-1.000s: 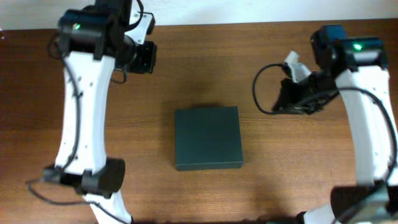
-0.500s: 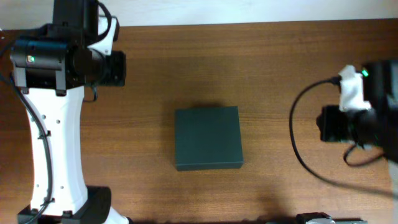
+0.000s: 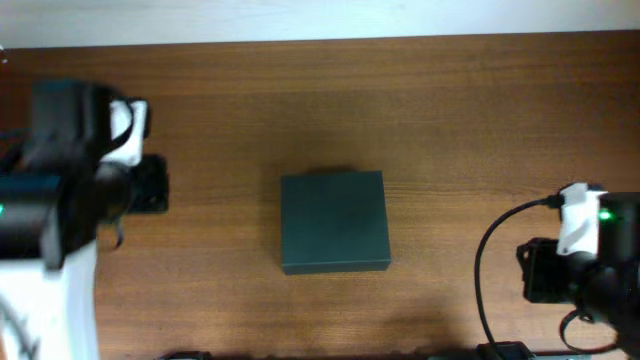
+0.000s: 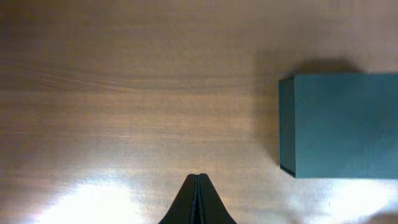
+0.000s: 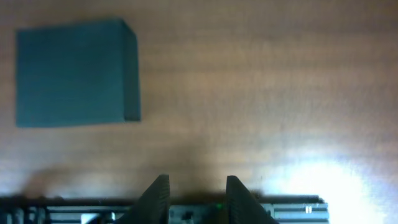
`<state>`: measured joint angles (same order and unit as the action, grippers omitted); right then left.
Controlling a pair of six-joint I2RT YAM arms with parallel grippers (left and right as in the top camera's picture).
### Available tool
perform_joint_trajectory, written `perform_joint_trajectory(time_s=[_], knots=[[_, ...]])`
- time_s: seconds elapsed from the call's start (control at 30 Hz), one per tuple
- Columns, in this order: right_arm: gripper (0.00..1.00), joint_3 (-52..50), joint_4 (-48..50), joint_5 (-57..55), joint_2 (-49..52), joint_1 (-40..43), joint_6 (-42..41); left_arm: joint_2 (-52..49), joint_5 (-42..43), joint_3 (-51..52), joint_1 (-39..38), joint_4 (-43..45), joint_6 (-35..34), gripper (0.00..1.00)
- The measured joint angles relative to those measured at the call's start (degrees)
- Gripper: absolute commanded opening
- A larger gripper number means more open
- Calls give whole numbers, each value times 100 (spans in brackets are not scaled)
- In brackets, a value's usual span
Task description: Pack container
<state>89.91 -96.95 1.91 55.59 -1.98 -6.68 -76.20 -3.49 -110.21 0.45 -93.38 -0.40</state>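
Note:
The container (image 3: 334, 222) is a dark greenish box with its lid down, lying flat at the middle of the wooden table. It also shows at the right of the left wrist view as the container (image 4: 342, 124), and at the upper left of the right wrist view as the container (image 5: 71, 71). My left gripper (image 4: 199, 178) is shut with nothing in it, over bare wood well left of the box. My right gripper (image 5: 198, 180) stands open and empty near the table's front edge, well right of the box. Neither gripper touches the box.
The left arm (image 3: 60, 210) fills the left edge of the overhead view, and the right arm (image 3: 590, 265) sits at the bottom right with a black cable (image 3: 490, 260) looping beside it. A metal rail (image 5: 273, 208) runs along the table's front edge under the right gripper.
Both arms have swung outward and toward the front of the table, away from the box. The right gripper's jaws have parted. The container has not moved.

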Motion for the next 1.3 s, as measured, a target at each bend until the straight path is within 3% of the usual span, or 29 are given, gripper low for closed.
perform_joint_trajectory(time_s=[0.13,0.2,0.27,0.37,0.4,0.47,0.6,0.7,1.3], knots=[[31,-426,94,-24,83,0,-66,649,7,555,107,433,-13,2],[38,-479,192,-39,146,0,-103,857,48,970,109,691,-17,2],[51,-487,308,-61,192,0,-125,957,116,1408,109,949,-68,2],[92,-487,463,-120,240,0,-136,946,216,2098,109,1316,-175,2],[99,-487,518,-146,260,0,-122,909,260,2297,109,1443,-199,4],[99,-487,640,-199,315,0,-105,835,358,2638,109,1714,-249,16],[99,-487,863,-343,455,0,-92,782,476,2894,109,1961,-289,69],[99,-487,953,-450,577,0,-90,782,503,2900,109,2026,-286,99],[99,-487,988,-557,1261,0,-87,741,522,2900,109,2037,-354,99]])
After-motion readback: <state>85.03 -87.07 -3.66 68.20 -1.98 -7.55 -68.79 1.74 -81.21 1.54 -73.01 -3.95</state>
